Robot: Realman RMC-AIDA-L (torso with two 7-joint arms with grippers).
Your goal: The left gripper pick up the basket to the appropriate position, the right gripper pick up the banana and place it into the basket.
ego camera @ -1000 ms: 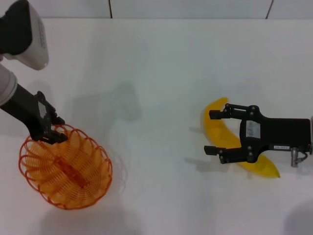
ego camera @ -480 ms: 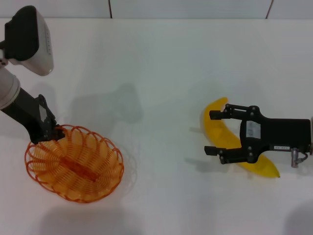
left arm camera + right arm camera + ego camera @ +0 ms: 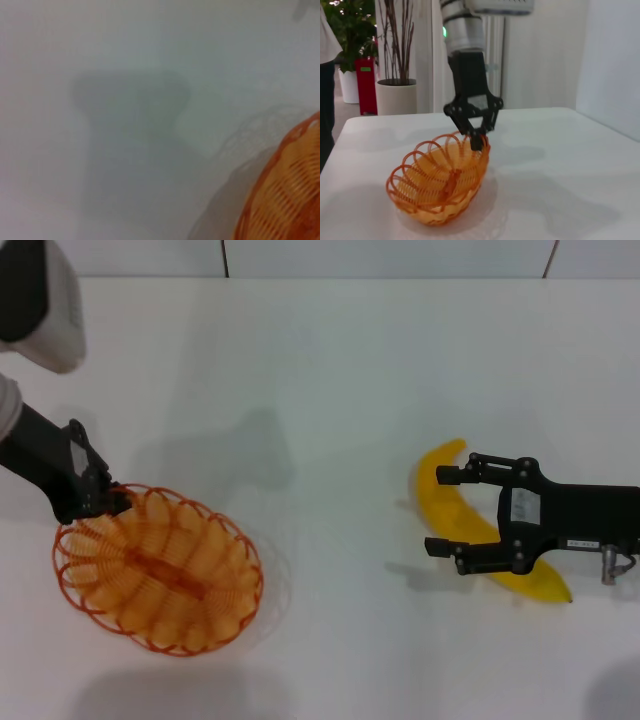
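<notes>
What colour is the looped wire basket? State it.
Orange. The shallow oval looped-wire basket shows best in the head view.

One basket sits at the near left of the table. One banana lies at the near right. Two grippers are in view: the left gripper at the basket's far rim, the right gripper over the banana.
</notes>
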